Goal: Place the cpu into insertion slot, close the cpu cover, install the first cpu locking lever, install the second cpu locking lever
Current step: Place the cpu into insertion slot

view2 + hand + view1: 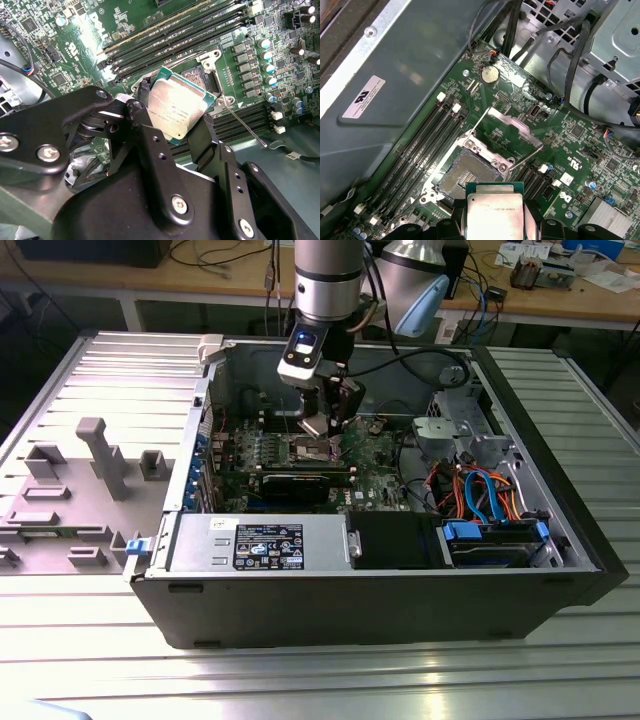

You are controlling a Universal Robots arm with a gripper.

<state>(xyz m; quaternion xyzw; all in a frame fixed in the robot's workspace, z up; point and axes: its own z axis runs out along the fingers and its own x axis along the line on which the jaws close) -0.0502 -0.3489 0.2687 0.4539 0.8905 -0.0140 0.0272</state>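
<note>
I see my black two-fingered gripper (pixel 177 114) pinching the small flat square cpu (pixel 495 215), silvery-topped and green-rimmed, by opposite edges, above the uncovered dark, gold-tinged insertion slot (pixel 465 177) mid-way across the green motherboard (pixel 580 150).

Ribbed metal table (pixel 300 685) carries the open computer case (pixel 350 612) lying on its side, grey fixture plate (pixel 92 512) just beside it at the exterior view's left.
</note>
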